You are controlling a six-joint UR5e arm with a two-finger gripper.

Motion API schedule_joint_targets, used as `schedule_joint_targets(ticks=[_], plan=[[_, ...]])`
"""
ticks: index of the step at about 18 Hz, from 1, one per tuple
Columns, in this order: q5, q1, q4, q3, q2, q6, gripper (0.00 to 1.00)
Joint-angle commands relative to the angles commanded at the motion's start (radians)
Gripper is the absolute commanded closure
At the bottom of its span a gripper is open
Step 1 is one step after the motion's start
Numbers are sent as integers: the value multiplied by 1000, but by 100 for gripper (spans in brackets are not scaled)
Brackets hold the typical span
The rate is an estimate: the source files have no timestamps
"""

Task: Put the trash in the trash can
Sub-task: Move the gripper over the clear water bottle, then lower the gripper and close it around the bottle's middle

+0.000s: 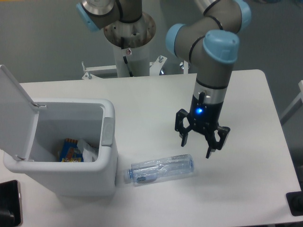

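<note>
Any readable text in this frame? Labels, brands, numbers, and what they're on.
No text can be read here.
Bottle, lying on the table: bluish label, print too blurred to read.
Blue-and-orange packet inside the open trash can: printed, but too small to make out.
White wrapper beside the packet: no legible marks.
Tool: only a blue light, no lettering visible.

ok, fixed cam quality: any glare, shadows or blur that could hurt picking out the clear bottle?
Fixed camera: lighting is even and diffuse, and shadows under the bottle and trash can are soft. The whole frame is slightly soft, with no obvious motion blur on the open claw. The transparent bottle has low contrast against the white table; its bluish label helps. A blue LED glows on the wrist.
</note>
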Motion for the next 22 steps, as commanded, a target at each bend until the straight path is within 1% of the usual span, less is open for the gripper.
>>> schedule_joint_targets(ticks=[2, 5, 9, 12, 16, 20, 22], plan=[[3, -18, 0, -28, -14, 15, 0], [3, -44, 2, -31, -41, 15, 0], [3, -55, 0, -29, -66, 35, 0], [58, -104, 2, -35, -95, 84, 0], [92, -141, 3, -39, -113, 83, 0], [78, -147, 20, -57, -118, 84, 0], [80, -153, 31, -55, -127, 81, 0]])
